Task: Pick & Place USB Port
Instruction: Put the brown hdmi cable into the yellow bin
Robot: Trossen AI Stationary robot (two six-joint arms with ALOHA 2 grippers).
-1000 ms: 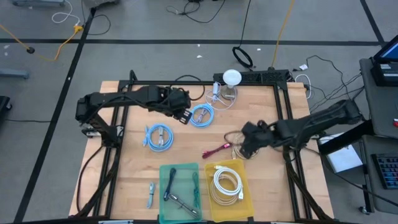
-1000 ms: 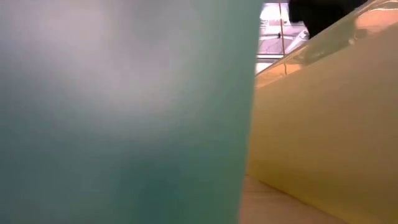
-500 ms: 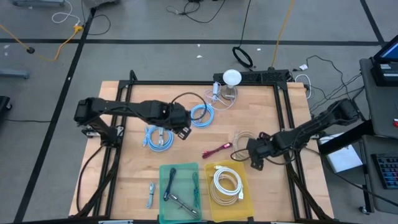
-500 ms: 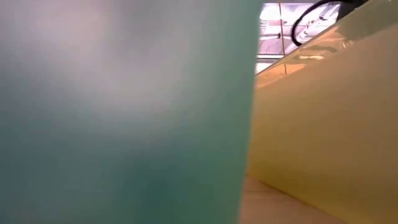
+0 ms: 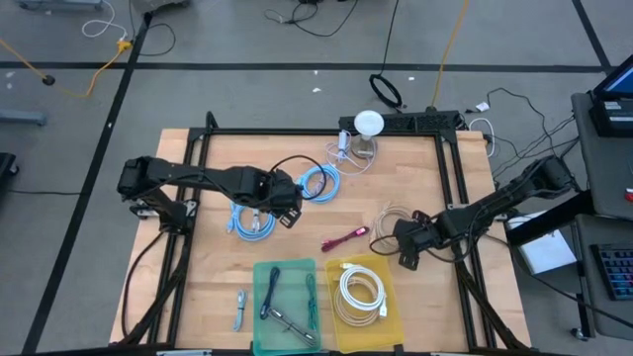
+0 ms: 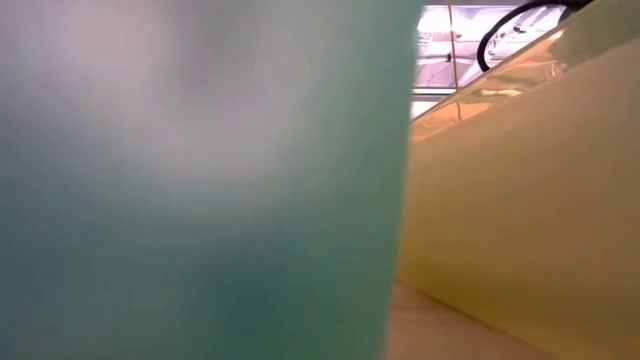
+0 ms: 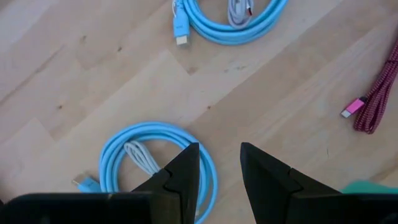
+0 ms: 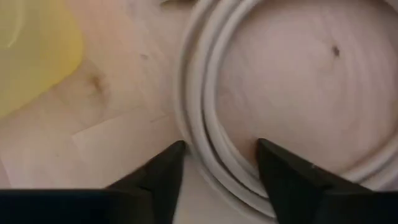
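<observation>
White cable coil (image 8: 211, 134) lies near the counter's right edge, beside the yellow tray (image 5: 361, 294); the right gripper (image 8: 216, 163) straddles its strand, jaws parted, holding nothing. Closing squarely on the bundled strands should lift it whole. The left gripper (image 7: 219, 167), jaws open and empty, hovers over a blue cable (image 7: 118, 163) mid-counter. Yellow tray holds another white cable (image 5: 360, 289); the green tray (image 5: 287, 307) holds dark and green cables.
</observation>
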